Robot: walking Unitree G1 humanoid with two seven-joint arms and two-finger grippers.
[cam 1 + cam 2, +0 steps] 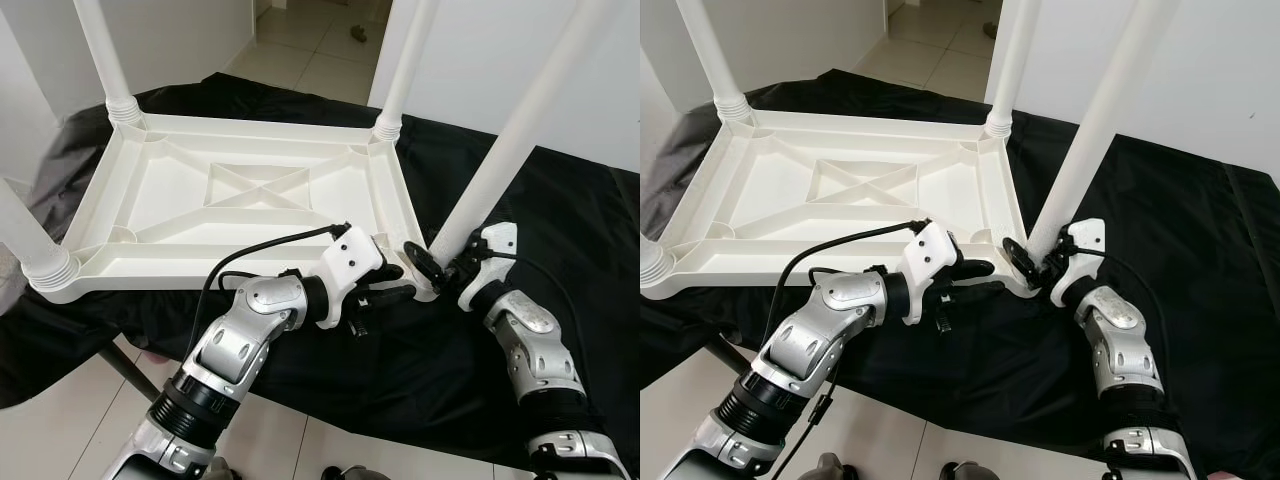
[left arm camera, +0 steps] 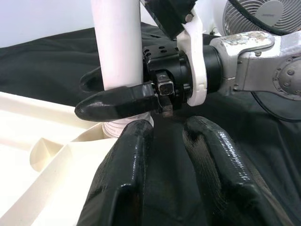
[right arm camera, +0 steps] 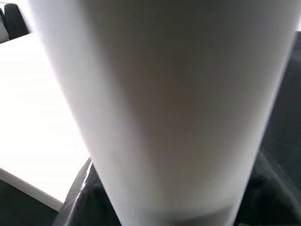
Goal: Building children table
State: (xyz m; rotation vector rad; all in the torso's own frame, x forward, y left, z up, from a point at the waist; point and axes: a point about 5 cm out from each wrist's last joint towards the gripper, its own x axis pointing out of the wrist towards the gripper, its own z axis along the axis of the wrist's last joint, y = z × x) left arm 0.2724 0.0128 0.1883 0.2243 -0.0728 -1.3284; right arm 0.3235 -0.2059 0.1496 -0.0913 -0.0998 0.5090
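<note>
A white plastic children's table (image 1: 150, 200) lies upside down on a black cloth (image 1: 560, 220). Legs stand in its far left (image 1: 105, 50), far right (image 1: 405, 60) and near left (image 1: 25, 235) corners. My right gripper (image 1: 435, 265) is shut on the base of the fourth leg (image 1: 520, 130), which leans over the near right corner socket. In the left wrist view one of its fingers (image 2: 113, 102) crosses the front of that leg (image 2: 115, 42). My left gripper (image 1: 400, 282) hovers open just beside that corner, over the cloth, with nothing between its fingers (image 2: 122, 179). In the right wrist view the leg (image 3: 178, 108) is very close.
The cloth covers a low surface whose front edge is near my body, with tiled floor (image 1: 60, 420) below. More tiles (image 1: 300, 50) and white walls lie beyond the table. A fan (image 2: 263, 14) stands behind my right arm.
</note>
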